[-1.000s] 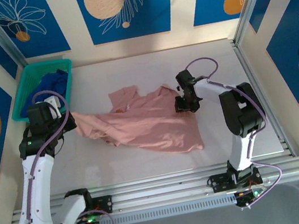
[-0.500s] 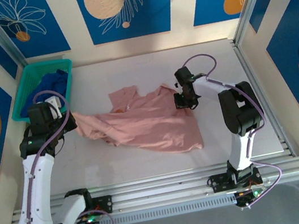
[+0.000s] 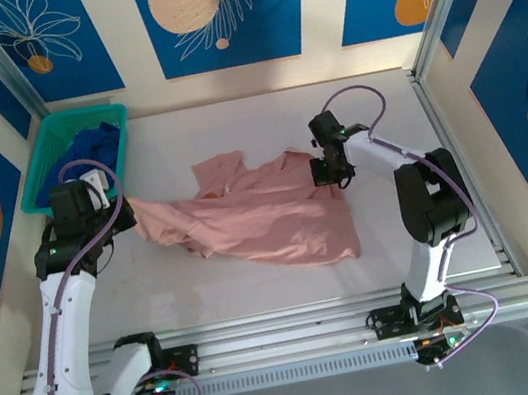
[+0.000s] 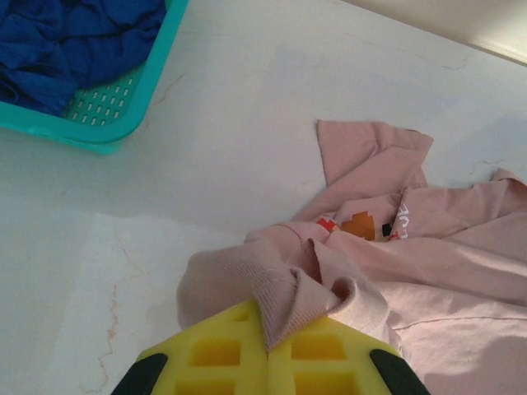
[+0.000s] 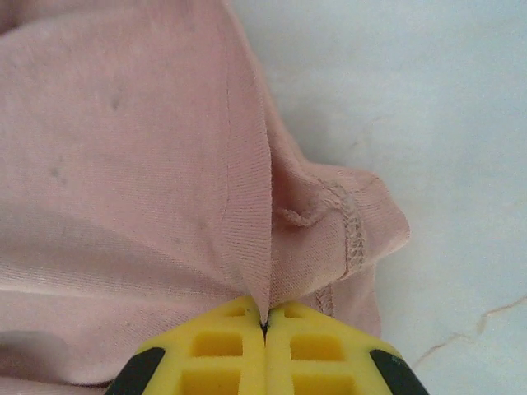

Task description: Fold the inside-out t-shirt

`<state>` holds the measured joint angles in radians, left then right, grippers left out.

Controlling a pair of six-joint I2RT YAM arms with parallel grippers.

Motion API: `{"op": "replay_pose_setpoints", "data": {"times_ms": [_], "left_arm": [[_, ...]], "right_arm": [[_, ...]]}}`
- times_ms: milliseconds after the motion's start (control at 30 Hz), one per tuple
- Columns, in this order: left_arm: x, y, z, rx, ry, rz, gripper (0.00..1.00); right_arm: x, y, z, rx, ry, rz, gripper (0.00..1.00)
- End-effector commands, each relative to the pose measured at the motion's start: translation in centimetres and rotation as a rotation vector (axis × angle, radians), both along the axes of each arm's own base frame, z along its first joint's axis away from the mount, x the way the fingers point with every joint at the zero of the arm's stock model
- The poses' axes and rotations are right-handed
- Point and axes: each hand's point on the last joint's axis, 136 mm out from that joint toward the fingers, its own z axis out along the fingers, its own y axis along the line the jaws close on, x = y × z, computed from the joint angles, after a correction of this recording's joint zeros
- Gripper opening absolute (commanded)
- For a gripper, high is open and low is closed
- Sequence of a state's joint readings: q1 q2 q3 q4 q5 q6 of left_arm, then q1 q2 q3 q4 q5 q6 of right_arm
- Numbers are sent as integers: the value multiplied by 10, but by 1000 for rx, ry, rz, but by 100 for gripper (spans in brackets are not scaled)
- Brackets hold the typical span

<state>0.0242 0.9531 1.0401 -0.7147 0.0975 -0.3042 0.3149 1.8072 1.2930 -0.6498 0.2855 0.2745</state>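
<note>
The inside-out t-shirt [image 3: 267,217] lies rumpled across the middle of the table [image 3: 231,122], its small print [image 4: 360,224] half buried in folds. The left gripper [image 4: 268,333] pinches a bunched fold at the shirt's left end. The right gripper [image 5: 265,319] is pressed together on a ridge of cloth beside a stitched hem at its right end. Two opposite holds probably serve to stretch it flat. A teal basket [image 3: 47,158] sits in the far left corner.

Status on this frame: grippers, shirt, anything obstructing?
Left gripper shut on t-shirt edge. Right gripper shut on its opposite-side fold. It lies crumpled, unfolded. Teal basket stands apart.
</note>
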Motion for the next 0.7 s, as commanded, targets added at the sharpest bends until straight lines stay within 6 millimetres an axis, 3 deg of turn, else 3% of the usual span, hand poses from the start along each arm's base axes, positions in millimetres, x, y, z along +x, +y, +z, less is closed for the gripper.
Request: {"op": "replay_pose_setpoints", "data": {"times_ms": [0, 167, 333, 500, 667], "left_arm": [[3, -1, 5, -5, -29, -22, 0], [4, -10, 10, -46, -44, -62, 0], [3, -11, 10, -48, -45, -63, 0], [3, -12, 8, -52, -39, -70, 0], [4, -13, 6, -56, -38, -77, 0]], "right_arm": [[7, -11, 28, -60, -59, 6, 5], [19, -13, 34, -56, -69, -3, 6], [30, -12, 19, -67, -20, -8, 17], [4, -19, 9, -65, 16, -37, 42], [-28, -12, -2, 14, 67, -40, 46]]}}
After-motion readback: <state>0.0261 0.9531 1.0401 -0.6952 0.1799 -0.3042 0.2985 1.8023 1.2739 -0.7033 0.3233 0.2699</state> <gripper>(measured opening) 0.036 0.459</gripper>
